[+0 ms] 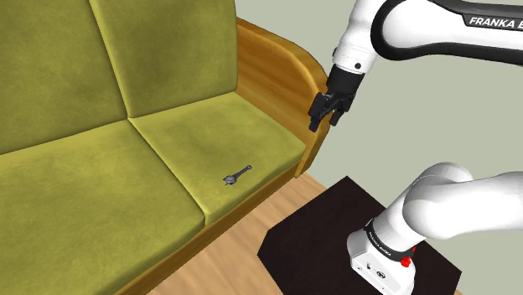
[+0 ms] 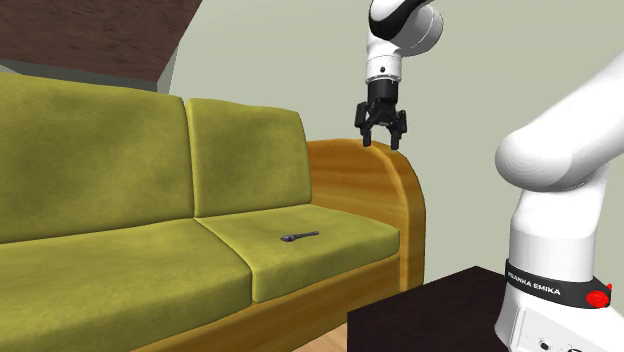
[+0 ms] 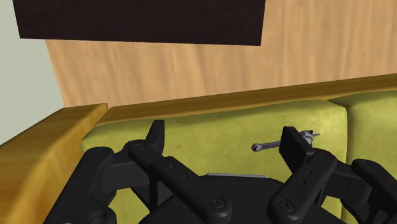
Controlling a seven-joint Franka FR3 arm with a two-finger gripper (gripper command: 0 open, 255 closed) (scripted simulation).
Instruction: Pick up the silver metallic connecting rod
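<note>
Currently one black two-finger gripper, fingers spread apart, nothing between them. It hangs in the air over the sofa's end, above the armrest in the second exterior view. One white arm with dark joints carries it.

One connecting rod: small, slim, grey-silver metallic, ring-shaped big end, thin shank. It lies flat on the seat cushion nearest the armrest, toward that cushion's front edge, well apart from the gripper. In the wrist view one finger partly covers it.

One sofa: two seat cushions and two back cushions visible, olive-green, soft mottled fabric. Its frame is wood, honey-coloured, with a rounded armrest.

One stand, a dark boxy block. It sits on the light wood-plank floor beside the sofa.
</note>
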